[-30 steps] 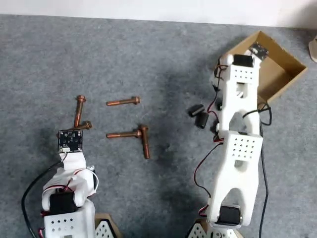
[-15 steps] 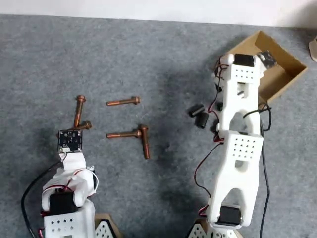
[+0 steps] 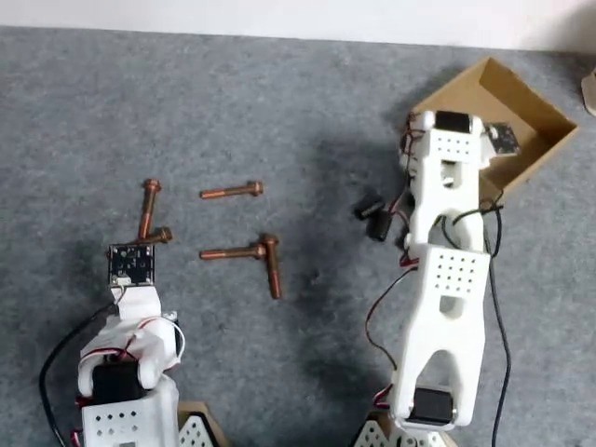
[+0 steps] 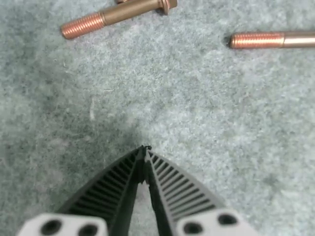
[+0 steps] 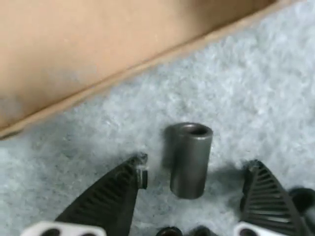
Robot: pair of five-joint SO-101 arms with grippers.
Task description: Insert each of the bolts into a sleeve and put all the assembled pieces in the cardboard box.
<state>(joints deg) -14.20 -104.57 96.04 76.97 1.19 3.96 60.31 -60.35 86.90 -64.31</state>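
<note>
Sleeve (image 5: 191,158) sits inside the right end effector (image 5: 197,163), spread wide and gripping nothing, bore pointing up.

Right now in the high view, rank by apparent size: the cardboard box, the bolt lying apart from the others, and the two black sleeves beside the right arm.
1. cardboard box: largest by far.
2. lone bolt.
3. far sleeve and near sleeve: smallest. They look alike, so I won't rank them.
</note>
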